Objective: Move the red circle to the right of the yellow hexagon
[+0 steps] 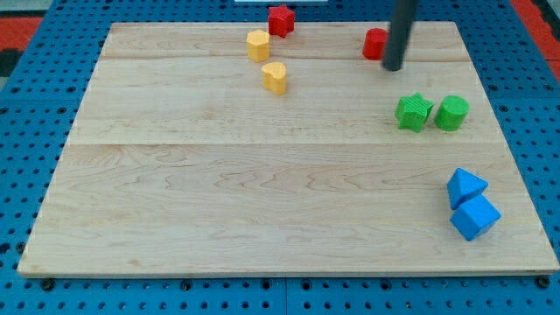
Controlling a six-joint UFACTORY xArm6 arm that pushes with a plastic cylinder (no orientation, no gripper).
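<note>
My tip (393, 67) just beside red circle (374, 44)

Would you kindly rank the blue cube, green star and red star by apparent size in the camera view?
1. blue cube, though nearest the view's bottom, which may inflate it
2. green star
3. red star

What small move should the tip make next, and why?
Probably a short push toward the view's left. My tip sits against the right side of the red circle, and the yellow hexagon lies further left at about the same height, so a leftward slide should carry the circle toward its right side.
</note>
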